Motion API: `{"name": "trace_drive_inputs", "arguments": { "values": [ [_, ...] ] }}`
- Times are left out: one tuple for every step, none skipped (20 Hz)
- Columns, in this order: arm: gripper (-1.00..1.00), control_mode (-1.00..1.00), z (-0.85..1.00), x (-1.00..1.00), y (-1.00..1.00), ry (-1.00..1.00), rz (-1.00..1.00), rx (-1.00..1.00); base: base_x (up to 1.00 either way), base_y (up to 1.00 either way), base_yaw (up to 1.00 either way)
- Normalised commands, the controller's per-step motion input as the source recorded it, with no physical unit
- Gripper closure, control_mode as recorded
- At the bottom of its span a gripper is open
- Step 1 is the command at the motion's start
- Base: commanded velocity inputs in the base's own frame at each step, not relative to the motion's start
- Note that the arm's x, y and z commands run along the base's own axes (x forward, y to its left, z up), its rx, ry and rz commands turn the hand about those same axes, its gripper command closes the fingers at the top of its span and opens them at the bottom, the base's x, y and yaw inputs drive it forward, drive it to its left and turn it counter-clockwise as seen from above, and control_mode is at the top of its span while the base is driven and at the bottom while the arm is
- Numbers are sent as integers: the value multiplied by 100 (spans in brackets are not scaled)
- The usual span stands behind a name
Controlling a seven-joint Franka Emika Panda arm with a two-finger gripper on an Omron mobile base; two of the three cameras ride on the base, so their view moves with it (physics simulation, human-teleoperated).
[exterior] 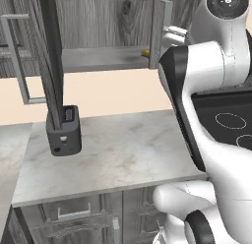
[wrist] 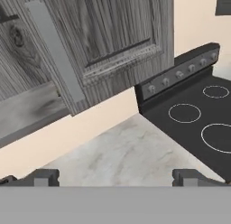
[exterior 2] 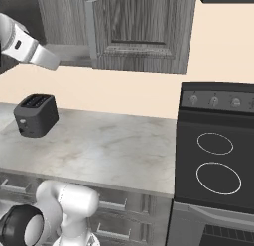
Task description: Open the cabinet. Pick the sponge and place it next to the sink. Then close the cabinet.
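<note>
Cabinet (exterior: 98,21) was open: left door (exterior: 51,56) swung out edge-on toward the camera in the left base view, right door (exterior 2: 141,29) closed, its silver bar handle (wrist: 56,51) running diagonally across the hand view. Sponge (exterior: 145,53) was a small yellow lump on the cabinet's bottom shelf (exterior: 103,58), at the right end just beside the right door's edge; nothing else visible on that shelf. Gripper (wrist: 115,178) had its fingertips (wrist: 43,177) spread wide apart, nothing between them, hanging above the marble counter (exterior 2: 99,146) just below the right door. Black toaster (exterior 2: 35,115) sat on the counter's left part, well apart from the stove (exterior 2: 216,155) at the right end.
</note>
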Motion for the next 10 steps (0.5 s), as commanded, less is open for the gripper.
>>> {"name": "trace_drive_inputs", "arguments": {
  "values": [
    [-100, -100, 0, 0, -30, 0, 1, 0, 0, 0, 0],
    [-100, -100, 0, 0, -35, 0, 7, 1, 0, 0, 0],
    [-100, -100, 0, 0, -37, 0, 12, 0, 0, 0, 0],
    [-100, -100, 0, 0, -42, 0, 14, 0, 0, 0, 0],
    [-100, -100, 0, 0, -42, 0, 17, 0, 0, 0, 0],
    [-100, -100, 0, 0, -40, 0, 19, 0, 0, 0, 0],
    [-100, -100, 0, 0, -34, 0, 23, 0, 0, 0, 0],
    [-100, -100, 0, 0, -25, 0, 26, 0, 0, 0, 0],
    [-100, -100, 0, 2, -13, 0, 32, 0, 0, 0, 0],
    [-100, -100, 0, 6, -7, 0, 36, 0, 0, 0, 0]
  ]
}}
